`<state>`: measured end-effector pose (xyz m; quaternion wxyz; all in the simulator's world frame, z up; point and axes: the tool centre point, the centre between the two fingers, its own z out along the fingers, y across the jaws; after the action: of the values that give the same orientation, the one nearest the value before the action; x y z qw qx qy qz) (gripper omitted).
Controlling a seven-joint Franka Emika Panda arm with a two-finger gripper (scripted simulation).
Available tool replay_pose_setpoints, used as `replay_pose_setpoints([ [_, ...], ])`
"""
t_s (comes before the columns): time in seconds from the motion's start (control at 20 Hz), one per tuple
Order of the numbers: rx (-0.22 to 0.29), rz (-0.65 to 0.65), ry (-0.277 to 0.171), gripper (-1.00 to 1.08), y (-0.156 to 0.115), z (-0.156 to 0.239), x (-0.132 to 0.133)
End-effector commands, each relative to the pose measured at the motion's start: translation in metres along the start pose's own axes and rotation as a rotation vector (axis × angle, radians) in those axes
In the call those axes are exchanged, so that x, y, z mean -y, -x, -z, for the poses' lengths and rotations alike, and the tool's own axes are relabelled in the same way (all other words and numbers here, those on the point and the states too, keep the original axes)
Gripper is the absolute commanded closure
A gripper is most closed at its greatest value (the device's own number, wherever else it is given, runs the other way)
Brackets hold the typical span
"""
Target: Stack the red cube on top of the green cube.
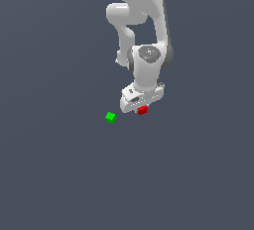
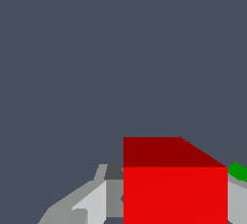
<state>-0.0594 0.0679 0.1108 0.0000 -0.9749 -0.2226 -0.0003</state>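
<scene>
Two small cubes are all there is to look at on this flat grey floor (image 1: 59, 174), and the red cube (image 1: 143, 110) is the one that matters right now: it sits tucked right under the white gripper (image 1: 142, 106), peeking out at the lower edge of the hand. In the wrist view the red cube (image 2: 174, 189) fills the near part of the picture, and a pale finger (image 2: 91, 203) shows on one side of it and a sliver of another on the far side, so the fingers stand either side of the cube. Whether they are actually pressing on its faces or merely flanking it I cannot tell, nor whether the cube is resting on the floor or already a touch off it. The green cube (image 1: 110, 117) sits apart from the red one, towards the exterior view's left and a little lower in that view, with bare floor between them; only a green corner (image 2: 237, 171) shows beyond the red cube from the wrist. That spacing makes sense to me, since the green one is the base and needs to stay put while the red one is brought over. The arm (image 1: 141, 26) comes down from the top of the exterior view, bent at the elbow, wrist pointing straight down over the red cube.
</scene>
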Motion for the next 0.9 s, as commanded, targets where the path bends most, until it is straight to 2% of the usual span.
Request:
replay_pose_setpoints([
  [0.0, 0.0, -0.001, 0.0, 1.08, 0.006, -0.003, -0.011],
  [0.2, 0.0, -0.001, 0.0, 1.08, 0.02, -0.011, -0.036],
  [0.6, 0.0, -0.002, 0.001, 1.08, 0.054, -0.033, -0.103],
  [0.85, 0.0, -0.002, 0.001, 1.08, 0.067, -0.042, -0.129],
])
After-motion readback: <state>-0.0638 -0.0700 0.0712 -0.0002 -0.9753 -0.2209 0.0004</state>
